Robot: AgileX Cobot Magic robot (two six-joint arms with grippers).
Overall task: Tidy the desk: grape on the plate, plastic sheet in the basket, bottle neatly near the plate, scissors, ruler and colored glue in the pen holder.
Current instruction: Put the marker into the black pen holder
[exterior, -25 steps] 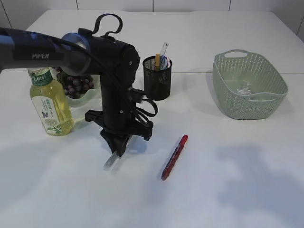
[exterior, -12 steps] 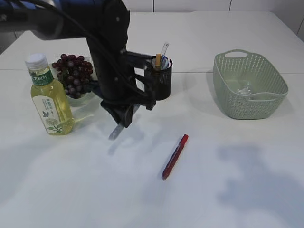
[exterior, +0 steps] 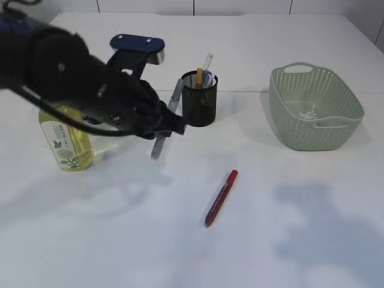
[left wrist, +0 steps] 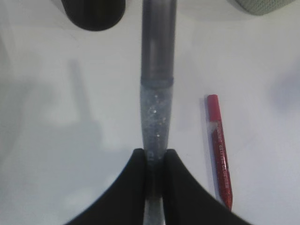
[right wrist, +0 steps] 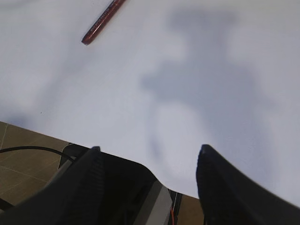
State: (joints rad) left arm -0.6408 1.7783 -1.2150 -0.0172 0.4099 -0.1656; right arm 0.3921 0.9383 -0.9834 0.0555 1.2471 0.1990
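My left gripper (exterior: 167, 125) (left wrist: 155, 157) is shut on a silver glitter glue tube (exterior: 161, 143) (left wrist: 157, 117) and holds it tilted above the table, just left of the black mesh pen holder (exterior: 199, 102) (left wrist: 93, 14). A clear ruler (exterior: 207, 62) and an orange-tipped item stick out of the holder. A red glue pen (exterior: 220, 198) (left wrist: 220, 150) (right wrist: 103, 21) lies on the table. The bottle of yellow liquid (exterior: 65, 141) stands at the left, partly behind my arm. Grapes and plate are hidden. My right gripper (right wrist: 150, 152) is open and empty over the table's front edge.
A green basket (exterior: 342, 129) stands at the right with a clear plastic sheet (exterior: 309, 113) in it; its corner shows in the left wrist view (left wrist: 262, 5). The white table runs between the red glue pen and the basket.
My left arm has lifted the silver glue tube off the table, carried it back toward the pen holder, and swung its wrist over so the tube now tilts.
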